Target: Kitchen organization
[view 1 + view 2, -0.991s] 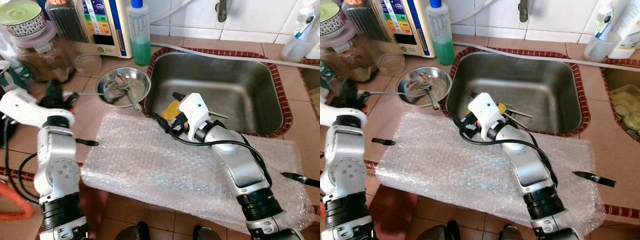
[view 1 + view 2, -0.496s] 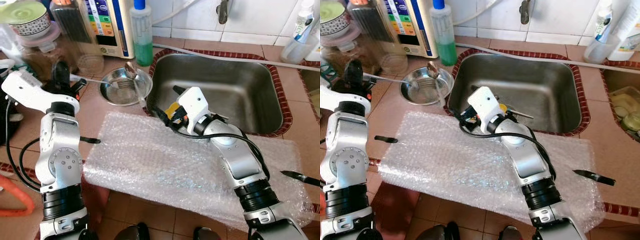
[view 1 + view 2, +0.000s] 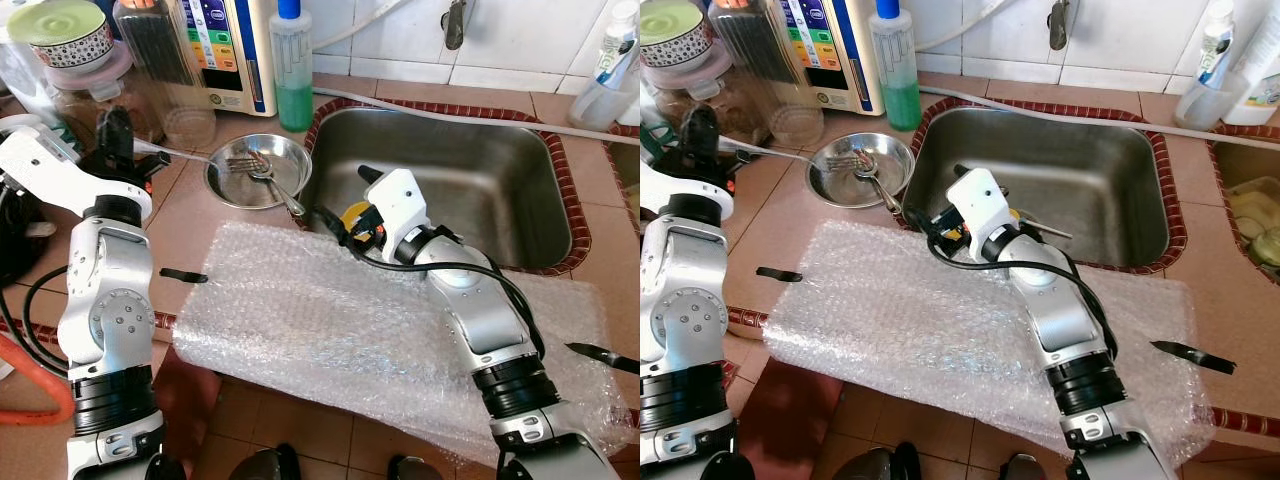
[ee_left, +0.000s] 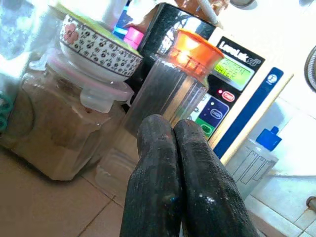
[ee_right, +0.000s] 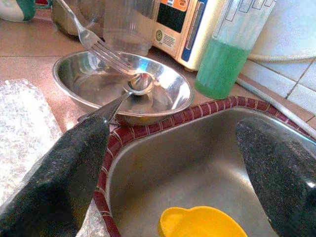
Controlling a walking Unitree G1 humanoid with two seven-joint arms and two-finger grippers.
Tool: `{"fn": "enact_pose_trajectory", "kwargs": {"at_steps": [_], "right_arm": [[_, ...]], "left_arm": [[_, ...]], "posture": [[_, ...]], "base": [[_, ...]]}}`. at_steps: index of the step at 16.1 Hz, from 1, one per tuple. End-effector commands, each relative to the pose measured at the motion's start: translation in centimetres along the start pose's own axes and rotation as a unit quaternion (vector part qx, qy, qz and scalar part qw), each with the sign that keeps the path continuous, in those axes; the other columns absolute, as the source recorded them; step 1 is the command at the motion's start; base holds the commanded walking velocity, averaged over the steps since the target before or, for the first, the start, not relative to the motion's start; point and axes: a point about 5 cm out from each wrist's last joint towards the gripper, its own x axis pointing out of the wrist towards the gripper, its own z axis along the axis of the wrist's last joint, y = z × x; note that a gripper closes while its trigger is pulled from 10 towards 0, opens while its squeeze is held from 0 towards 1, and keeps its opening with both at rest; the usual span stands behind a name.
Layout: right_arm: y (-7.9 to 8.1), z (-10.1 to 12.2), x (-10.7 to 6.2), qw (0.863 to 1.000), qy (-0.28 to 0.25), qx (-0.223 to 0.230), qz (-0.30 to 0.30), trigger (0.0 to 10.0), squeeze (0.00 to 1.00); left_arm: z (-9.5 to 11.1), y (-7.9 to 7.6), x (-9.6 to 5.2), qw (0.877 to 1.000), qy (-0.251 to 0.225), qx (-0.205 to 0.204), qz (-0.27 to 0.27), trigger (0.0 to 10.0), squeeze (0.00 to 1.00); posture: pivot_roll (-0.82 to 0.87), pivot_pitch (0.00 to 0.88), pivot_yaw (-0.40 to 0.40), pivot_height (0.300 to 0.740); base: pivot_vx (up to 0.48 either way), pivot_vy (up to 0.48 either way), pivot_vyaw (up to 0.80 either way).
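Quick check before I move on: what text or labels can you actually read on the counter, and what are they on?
"LeveLuk SD": top of the white water machine behind the steel bowl.
"WATER": second line of its green display; the rest is blurred.
Its coloured buttons: labels too small to read.
Green soap bottle: faint printed outlines, no readable words.
White bottles by the sink: print too blurred.

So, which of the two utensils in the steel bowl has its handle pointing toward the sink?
The spoon: its handle sticks out over the steel bowl's rim toward the sink. The fork's handle points the other way, toward the left gripper.
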Motion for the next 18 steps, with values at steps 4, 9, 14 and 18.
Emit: {"fn": "enact_pose_trajectory", "kwargs": {"at_steps": [4,9,14,18], "right_arm": [[0.3,0.9,0.4,1.000,-0.028,0.000,0.008,10.0,0.00],[1.0,1.8,1.0,0.999,-0.046,-0.028,0.005,10.0,0.00],[1.4,3.2,2.4,0.994,-0.066,-0.087,-0.021,10.0,0.00],[1.4,2.9,3.3,0.993,-0.050,-0.108,-0.027,10.0,0.00]], "left_arm": [[0.9,-3.1,-0.2,0.995,-0.015,0.037,-0.090,0.0,0.00],[0.4,-5.8,-0.8,0.988,-0.006,0.042,-0.145,0.0,0.00],[-1.6,-8.1,-2.1,0.980,0.025,0.045,-0.193,0.0,0.00],[-3.0,-9.9,-2.9,0.971,0.047,0.037,-0.231,0.0,0.00]], "posture": [[-0.09,0.182,0.088,0.740],[-0.09,0.181,0.088,0.740],[-0.09,0.179,0.082,0.740],[-0.09,0.176,0.080,0.740]], "base": [[0.000,0.000,0.00],[0.000,0.000,0.00],[0.000,0.000,0.00],[0.000,0.000,0.00]]}}
